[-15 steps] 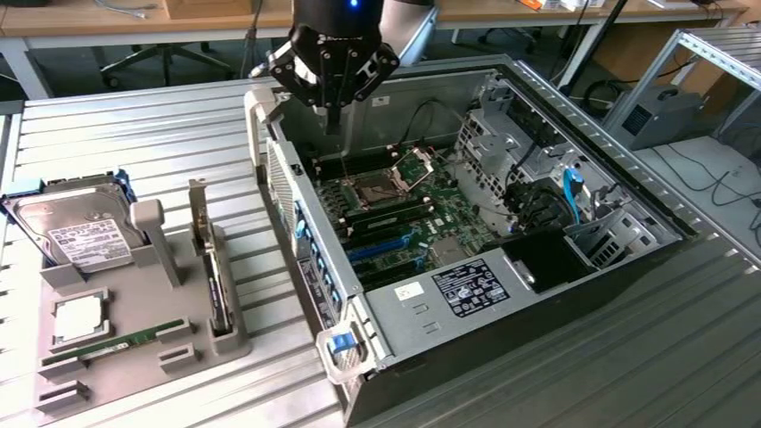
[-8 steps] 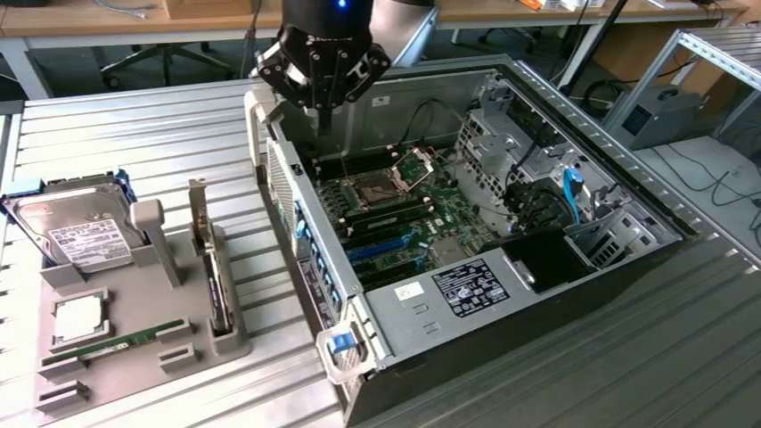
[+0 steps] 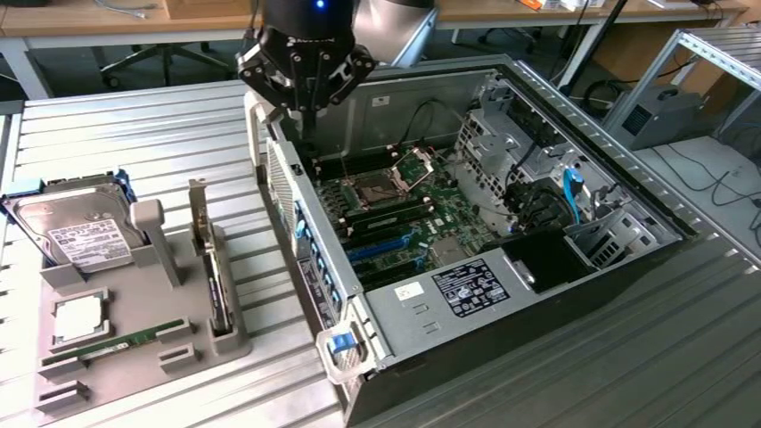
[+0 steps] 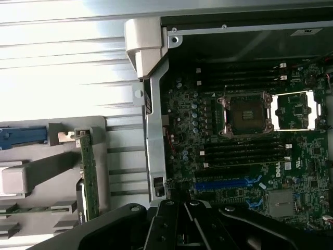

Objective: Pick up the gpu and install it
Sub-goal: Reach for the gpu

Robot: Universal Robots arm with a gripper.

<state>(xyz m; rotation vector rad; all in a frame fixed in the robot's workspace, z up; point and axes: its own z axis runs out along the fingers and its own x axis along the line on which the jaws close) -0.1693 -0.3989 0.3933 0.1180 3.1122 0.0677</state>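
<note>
The gpu stands on edge in its gray holder, not yet picked up. Your gripper hangs clenched and empty over the computer case wall, so both the pickup and the install are left.

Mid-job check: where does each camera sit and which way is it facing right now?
Exterior view: off the robot, high up, looking down on the open computer case, parts holder and gpu; the gripper hangs over the case's edge.
Wrist view: on the wrist, looking down past the gripper at the motherboard and gpu.
Shared: gripper, case, motherboard, gpu standing in the holder.
</note>
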